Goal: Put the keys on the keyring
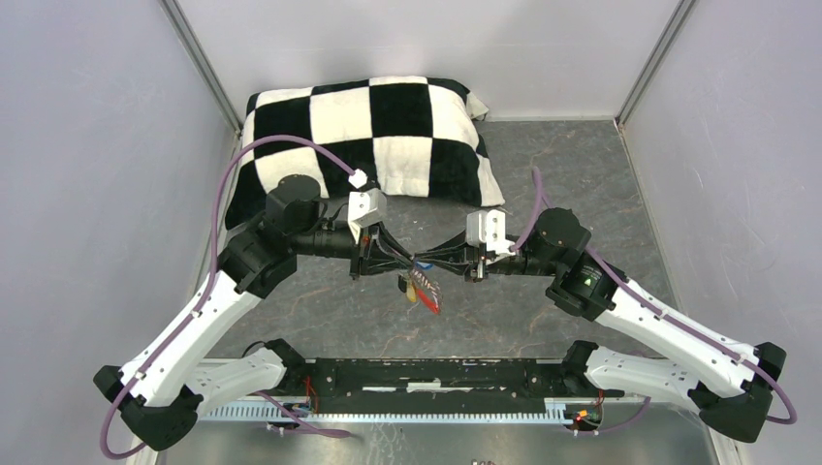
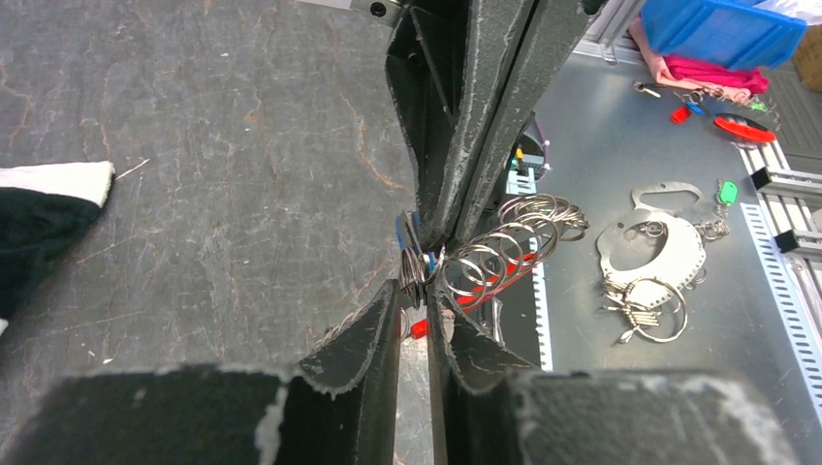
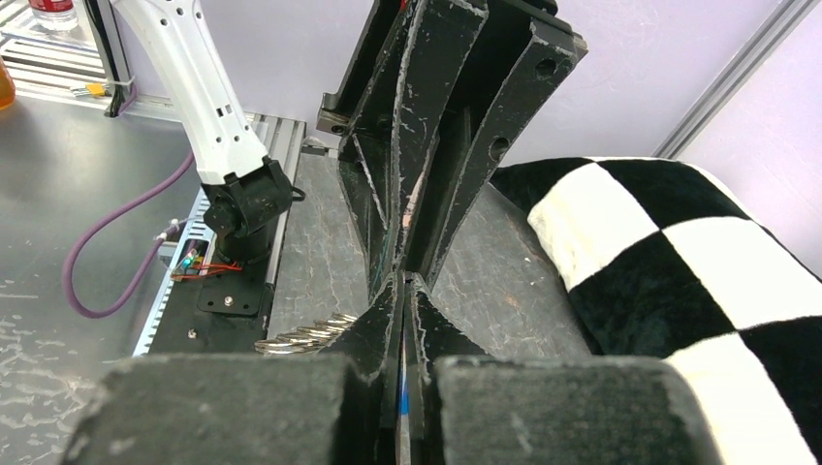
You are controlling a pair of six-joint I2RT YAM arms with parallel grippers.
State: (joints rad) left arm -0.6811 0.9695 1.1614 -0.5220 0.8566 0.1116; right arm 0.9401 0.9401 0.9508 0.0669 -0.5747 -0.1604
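Left side: the checkered pillow [image 1: 368, 136] fills the far-left corner, against the left wall [image 1: 97, 145]. The dark mat [image 1: 582, 194] lies bare to the pillow's right, up to the right wall, and in a strip between my tips and the arm bases.

Off the mat's near edge is a metal shelf [image 2: 620, 145] with a pair of metal handcuffs [image 2: 645, 281] lying loose on it. A blue bin [image 2: 717, 29] stands at its far end. I cannot see inside the bin. A pink cloth [image 2: 703, 70] pokes out just beneath it.

Centre, above the mat: my left gripper [image 2: 415, 295] is nearly closed, with a thin slit between the pads, pinching a loop of the keyring [image 2: 499, 247]. The rest of its coils fan out to one side of my tips.

My right gripper [image 3: 403, 286] meets it tip to tip, clamped flat on the blue key [image 2: 405, 237]. The other keys [image 1: 425, 291], red and yellow showing, hang just below the two tips.
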